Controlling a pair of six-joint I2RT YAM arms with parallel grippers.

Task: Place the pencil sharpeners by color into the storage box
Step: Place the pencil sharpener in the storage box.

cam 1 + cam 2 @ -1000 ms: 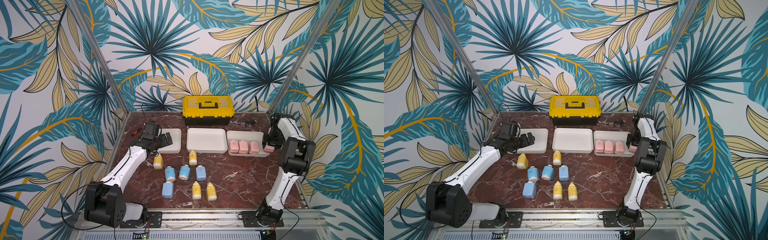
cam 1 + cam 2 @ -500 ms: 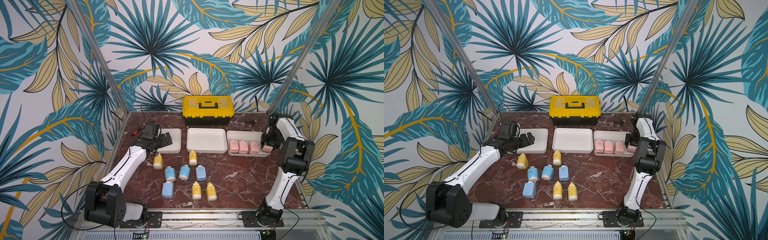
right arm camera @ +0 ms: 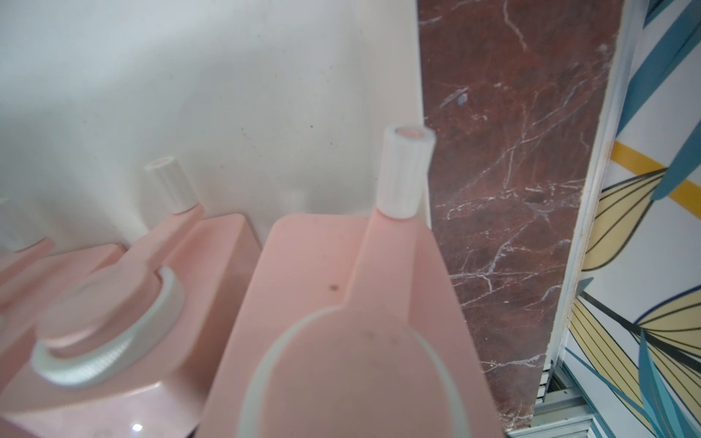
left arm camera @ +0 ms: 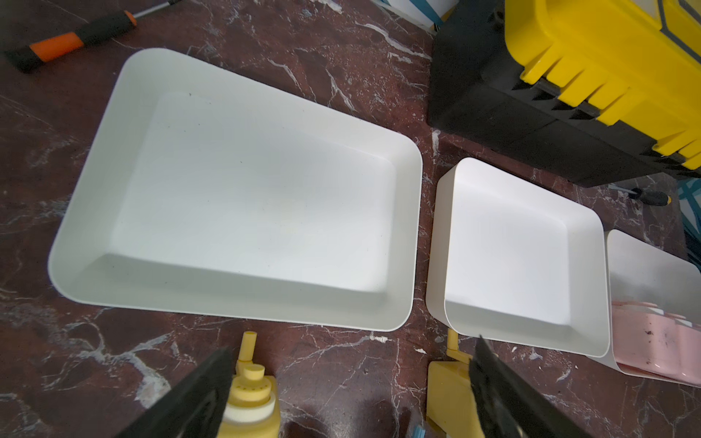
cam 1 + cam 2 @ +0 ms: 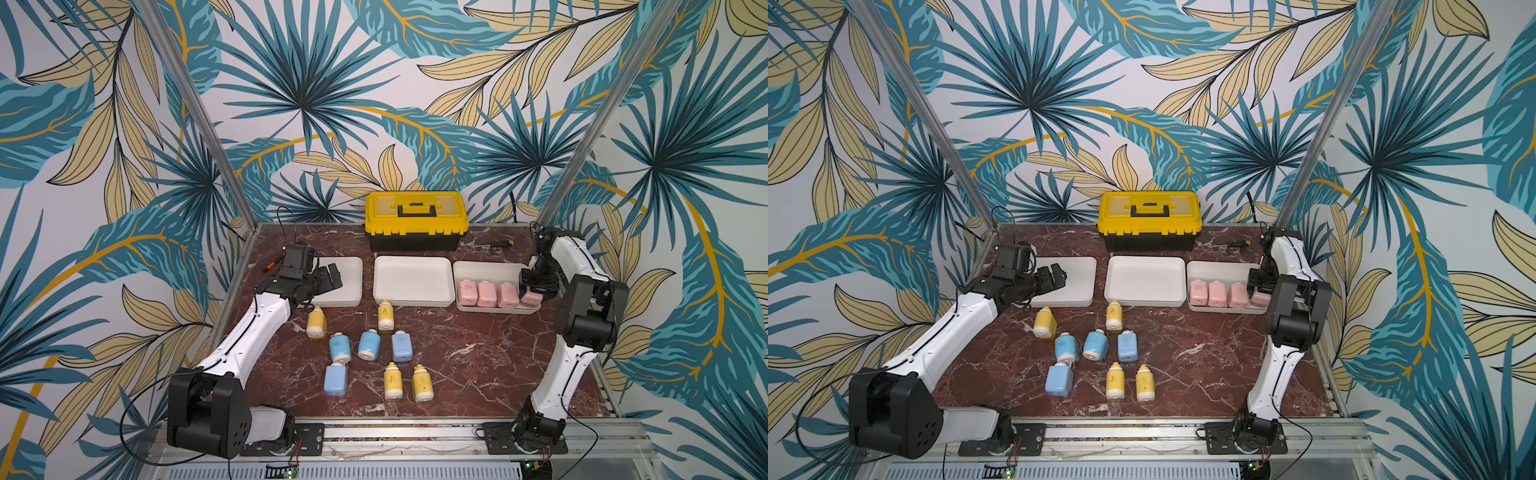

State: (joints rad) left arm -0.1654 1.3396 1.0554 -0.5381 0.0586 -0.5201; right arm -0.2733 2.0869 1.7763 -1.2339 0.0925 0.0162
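Note:
Three white trays of the storage box stand in a row: left [image 5: 351, 266], middle [image 5: 411, 280], right [image 5: 486, 270]. Three pink pencil sharpeners [image 5: 486, 294] lie in the right tray. A fourth pink sharpener [image 5: 530, 298] [image 3: 341, 303] is at that tray's right end, my right gripper [image 5: 534, 286] shut on it; its jaws are hidden in the right wrist view. Several yellow sharpeners [image 5: 316, 326] [image 5: 392, 380] and blue sharpeners [image 5: 369, 345] lie on the marble in front. My left gripper [image 5: 330, 278] [image 4: 352, 347] hangs open over the left tray's near edge, holding nothing.
A yellow-and-black toolbox [image 5: 415, 220] stands behind the trays. An orange-handled screwdriver [image 5: 270, 264] [image 4: 68, 40] lies at the far left, a small screwdriver [image 5: 500, 244] at the far right. Metal frame posts rise at both back corners.
The right gripper has edged slightly left with the pink sharpener at the right tray's end. The left arm has moved slightly left.

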